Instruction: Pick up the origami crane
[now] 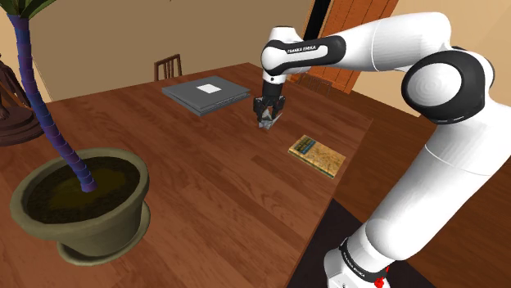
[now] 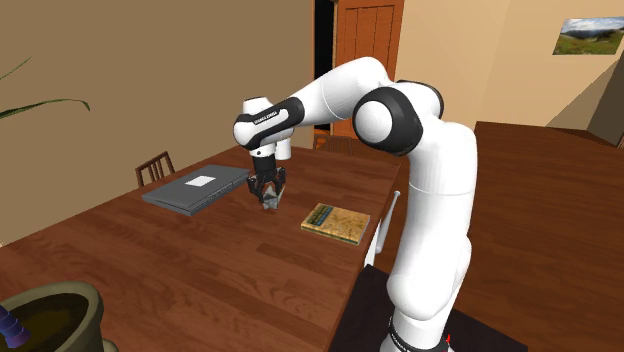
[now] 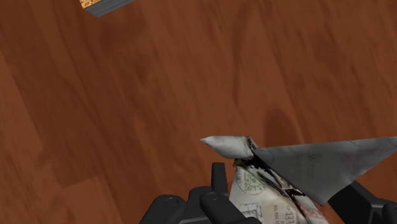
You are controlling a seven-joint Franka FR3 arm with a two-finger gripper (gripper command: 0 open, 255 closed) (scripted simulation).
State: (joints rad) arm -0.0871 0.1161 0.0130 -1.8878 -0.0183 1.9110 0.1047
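Where the arm reaches out over the brown wood surface, the hand points down, clenched on the crane. The crane sits between the two fingers: pale printed body clasped, one grey wing and a pointed tip jutting past the fingertips. It hangs at the hand's tip, seemingly clear of the wood, with a faint shadow on the boards beyond it. A book lies flat nearby, toward the shoulder view's right. A grey case lies farther back, toward that view's left. A pot with a plant stands well apart at the near left.
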